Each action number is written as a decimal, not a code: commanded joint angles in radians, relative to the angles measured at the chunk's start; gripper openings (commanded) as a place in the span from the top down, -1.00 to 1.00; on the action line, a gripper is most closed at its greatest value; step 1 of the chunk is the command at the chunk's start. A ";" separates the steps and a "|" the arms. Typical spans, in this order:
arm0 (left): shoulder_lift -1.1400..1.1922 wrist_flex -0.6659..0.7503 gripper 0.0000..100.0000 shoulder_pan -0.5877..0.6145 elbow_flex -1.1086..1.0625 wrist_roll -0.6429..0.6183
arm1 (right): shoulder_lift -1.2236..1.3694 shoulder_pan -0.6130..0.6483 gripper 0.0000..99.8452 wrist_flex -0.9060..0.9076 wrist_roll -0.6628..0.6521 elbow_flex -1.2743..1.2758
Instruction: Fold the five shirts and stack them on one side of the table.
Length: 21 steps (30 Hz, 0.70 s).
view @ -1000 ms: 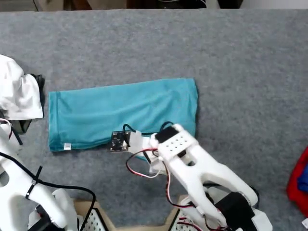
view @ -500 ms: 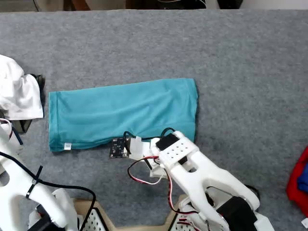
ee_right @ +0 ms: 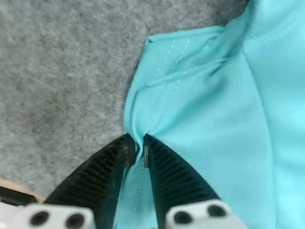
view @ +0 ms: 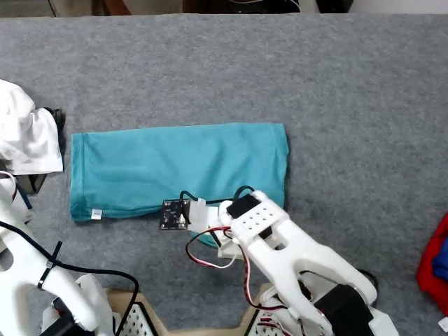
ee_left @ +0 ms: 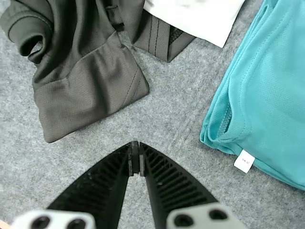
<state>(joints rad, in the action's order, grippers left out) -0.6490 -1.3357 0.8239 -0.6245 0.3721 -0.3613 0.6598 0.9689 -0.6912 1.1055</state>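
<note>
Right arm [view: 280,245] has backed off a little toward its base over the last second, and the teal shirt [view: 175,164] came along with it. The shirt's far edge now sits closer in and runs straighter than before.

High view: the teal shirt lies flat as a long folded strip on the grey table [view: 350,84]. The right arm's wrist hangs over the shirt's near edge, with a small bit of teal poking out underneath it. Past the shirt's tag end there's a bunched white shirt [view: 24,136], not touching the teal one, and a dark shirt [view: 54,117] peeks out from under it. Well off the teal shirt's other end, a red and blue garment [view: 435,262] sits at the frame edge.

Left wrist view: the left gripper [ee_left: 135,160] is closed with its tips touching and nothing between them. It's over bare table, just beside the teal shirt's corner with the little white tag [ee_left: 244,161]. The dark shirt is crumpled nearby, with the white shirt overlapping it.

Right wrist view: the right gripper [ee_right: 135,145] is pinched down on a fold of the teal shirt's stitched hem, right by a corner.
</note>
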 commanded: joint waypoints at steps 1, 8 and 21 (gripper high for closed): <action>-0.028 0.005 0.96 0.009 0.052 0.006 | 0.058 0.018 0.99 0.009 0.031 0.005; -0.028 0.005 0.96 0.009 0.052 0.008 | 0.064 0.018 0.99 0.026 0.035 -0.027; -0.028 0.005 0.96 0.009 0.052 0.008 | 0.108 -0.139 0.99 0.361 0.002 -0.526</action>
<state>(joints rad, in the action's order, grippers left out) -0.6490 -1.3357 0.8239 -0.6245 0.3721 -0.2785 0.5570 1.2820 -0.6713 0.7035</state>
